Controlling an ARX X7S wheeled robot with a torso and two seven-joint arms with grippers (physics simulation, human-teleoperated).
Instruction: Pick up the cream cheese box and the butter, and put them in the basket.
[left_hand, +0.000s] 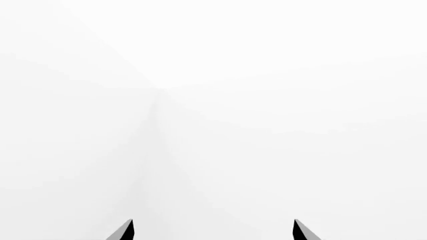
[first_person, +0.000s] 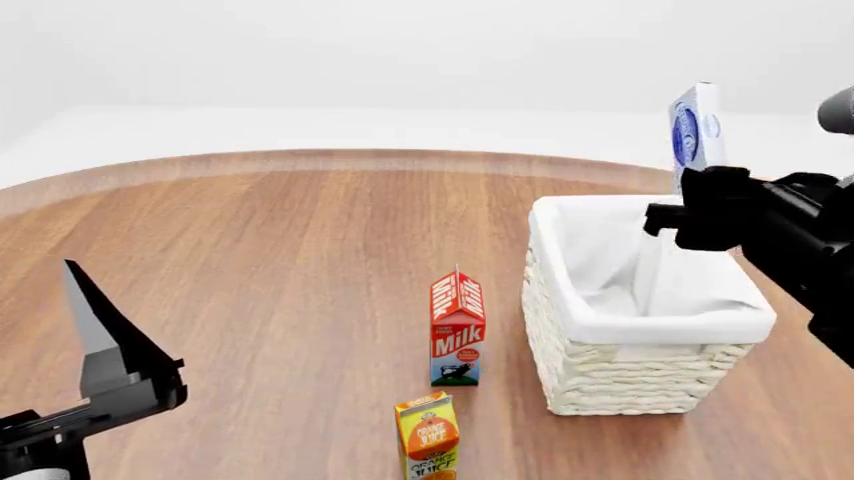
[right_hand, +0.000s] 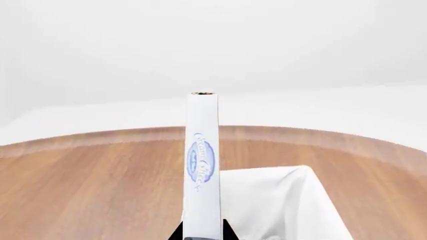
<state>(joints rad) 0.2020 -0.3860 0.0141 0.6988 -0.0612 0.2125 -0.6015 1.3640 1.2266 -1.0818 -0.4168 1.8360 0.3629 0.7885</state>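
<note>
Head view, from left to right: the left gripper (first_person: 100, 340) rises at the table's near left edge, well apart from everything; its wrist view shows two dark fingertips (left_hand: 123, 231) spread wide with nothing between them. Mid-table stands the milk carton (first_person: 457, 328), with the orange juice carton (first_person: 427, 436) just in front. Next comes the basket (first_person: 627, 385). Above its far right corner, the right gripper (first_person: 691, 190) clamps the cream cheese box (first_person: 695, 130), held upright on edge. No butter is visible.
</note>
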